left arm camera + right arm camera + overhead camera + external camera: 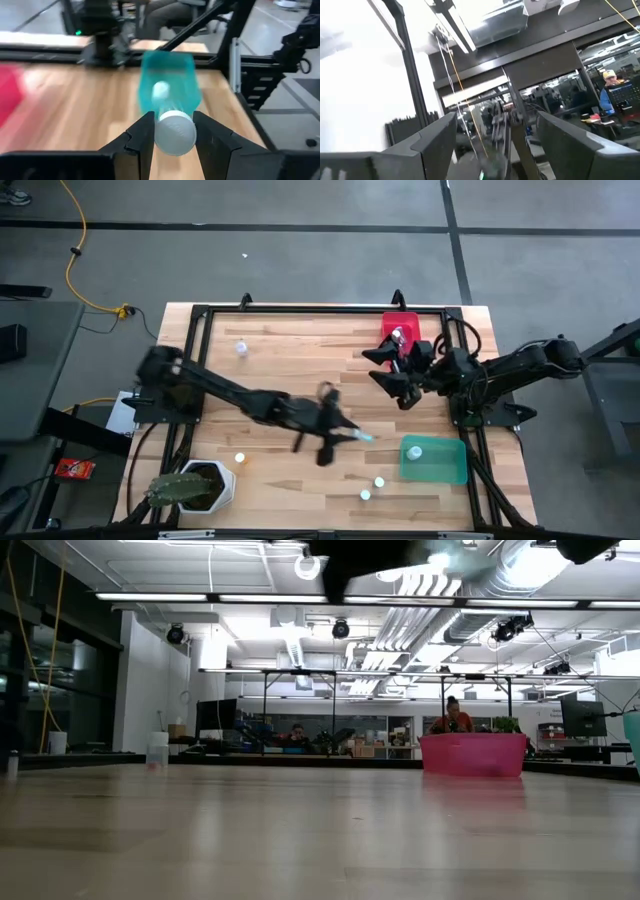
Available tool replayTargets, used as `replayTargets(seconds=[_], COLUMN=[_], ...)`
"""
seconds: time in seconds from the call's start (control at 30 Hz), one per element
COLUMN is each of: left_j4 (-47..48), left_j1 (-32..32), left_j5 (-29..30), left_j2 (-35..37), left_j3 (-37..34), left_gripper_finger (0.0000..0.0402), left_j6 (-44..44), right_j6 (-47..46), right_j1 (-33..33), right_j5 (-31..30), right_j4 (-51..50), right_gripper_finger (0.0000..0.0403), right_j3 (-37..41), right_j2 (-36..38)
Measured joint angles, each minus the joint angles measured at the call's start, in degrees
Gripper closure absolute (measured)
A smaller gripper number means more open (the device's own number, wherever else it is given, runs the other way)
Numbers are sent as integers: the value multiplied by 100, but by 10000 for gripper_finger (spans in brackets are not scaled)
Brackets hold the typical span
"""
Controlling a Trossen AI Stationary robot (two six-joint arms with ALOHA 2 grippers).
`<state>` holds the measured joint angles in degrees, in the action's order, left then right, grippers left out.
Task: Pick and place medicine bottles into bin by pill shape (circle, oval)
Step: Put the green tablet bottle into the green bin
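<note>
- Left gripper (345, 437) is out over the middle of the table (300, 350), a bit toward the front edge, with its fingers (142, 137) pinching a bottle (174, 131) just below the white cap, bottle pointing toward the teal bin (436, 461).
- Teal bin sits at the table's front right corner with one bottle (415, 451) already inside; in the left wrist view it lies straight ahead of the held bottle.
- Right gripper (400, 380) hovers by the red bin (402, 326) at the back right, fingers spread and nothing between them; its camera looks up at the room.
- Red bin holds one bottle (397, 335).
- Loose bottles on the table: one near the back left (240, 348), one near the front left (239, 459) beside the plant pot (200, 485), and two near the front edge (379, 481) (365, 494) just left of the teal bin.
- Likely step: carry the held bottle to the teal bin and drop it.
- To do it well: keep the pinch firm under the cap, clear the bin's near wall, centre over the bin before opening, and stay low so the bottle doesn't bounce out.
- Risk: the round body could slip or swing in the grip during the move.
- Pill shape is too small to read here.
</note>
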<state>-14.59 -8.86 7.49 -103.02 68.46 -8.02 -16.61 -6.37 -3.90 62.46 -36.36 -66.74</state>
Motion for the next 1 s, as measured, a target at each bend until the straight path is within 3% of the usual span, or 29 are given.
replayTargets(seconds=[0.23,0.4,0.83,1.0], left_j4=[-19,-38,-20,117], left_j1=[-2,-11,-4,-4], left_j5=[-628,-782,-847,-850], left_j2=[-1709,-2388,-2682,-2682], left_j3=[1883,2666,2827,2827], left_gripper_finger=[291,291,291,291], left_j6=[228,228,528,569], right_j6=[4,-1,-156,-619], right_j1=[0,0,-2,-2], right_j5=[2,1,36,48], right_j4=[70,68,-62,-10], right_gripper_finger=[139,139,139,139], right_j3=[0,0,0,0], right_j2=[-2,-2,-1,151])
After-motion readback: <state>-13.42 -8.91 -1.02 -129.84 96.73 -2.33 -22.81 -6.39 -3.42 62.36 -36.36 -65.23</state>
